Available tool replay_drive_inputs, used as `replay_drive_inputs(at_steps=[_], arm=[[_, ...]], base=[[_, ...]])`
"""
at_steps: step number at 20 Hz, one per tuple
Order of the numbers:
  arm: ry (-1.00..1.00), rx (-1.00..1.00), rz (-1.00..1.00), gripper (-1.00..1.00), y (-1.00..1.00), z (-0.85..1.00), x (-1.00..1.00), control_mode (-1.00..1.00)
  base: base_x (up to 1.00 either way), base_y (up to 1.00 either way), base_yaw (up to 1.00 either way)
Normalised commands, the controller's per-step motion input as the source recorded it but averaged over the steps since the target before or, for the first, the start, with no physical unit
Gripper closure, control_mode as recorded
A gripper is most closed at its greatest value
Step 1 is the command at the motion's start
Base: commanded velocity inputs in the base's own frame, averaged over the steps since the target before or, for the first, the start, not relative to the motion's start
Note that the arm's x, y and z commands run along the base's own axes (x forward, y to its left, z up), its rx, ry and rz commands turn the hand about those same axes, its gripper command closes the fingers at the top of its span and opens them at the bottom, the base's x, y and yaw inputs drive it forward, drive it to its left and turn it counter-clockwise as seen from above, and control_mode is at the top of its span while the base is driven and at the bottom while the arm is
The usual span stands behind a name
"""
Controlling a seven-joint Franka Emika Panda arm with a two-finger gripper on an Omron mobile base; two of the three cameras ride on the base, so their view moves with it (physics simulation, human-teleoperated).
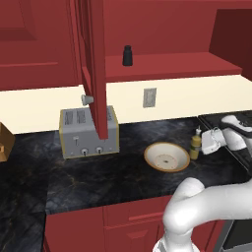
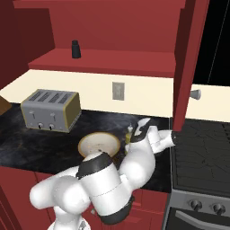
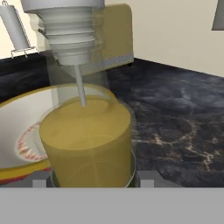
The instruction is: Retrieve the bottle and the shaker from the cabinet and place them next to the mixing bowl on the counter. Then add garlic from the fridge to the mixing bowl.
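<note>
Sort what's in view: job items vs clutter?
Job: bottle at the claw, standing beside the mixing bowl on the counter; shaker on the shelf of the open cabinet.
Clutter: toaster, wall outlet, stove.

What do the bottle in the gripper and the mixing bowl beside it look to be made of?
The bottle looks like clear plastic or glass: its yellow contents and a thin tube show through the wall, under a ribbed pale cap. The mixing bowl looks like glazed ceramic, though that is open: smooth cream inside, golden-tan rim. The counter looks like polished black stone with grey veins.
</note>
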Motion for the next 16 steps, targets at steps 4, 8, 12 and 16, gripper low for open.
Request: replay_drive_inputs(at_steps=[4, 8, 12, 16], arm=[[-0.01, 0.00, 0.00, 1.00, 0.23, -0.29, 0.04, -1.00], [0.00, 0.00, 0.00, 1.00, 0.10, -0.11, 0.00, -1.00], [0.00, 0.00, 0.00, -1.00, 0.00, 0.00, 0.00, -1.00], [0.00, 0.00, 0.00, -1.00, 0.00, 0.00, 0.00, -1.00]], base=[[0.00, 0.00, 0.00], [0.00, 0.00, 0.00], [0.00, 0.00, 0.00], [0.00, 0.00, 0.00]])
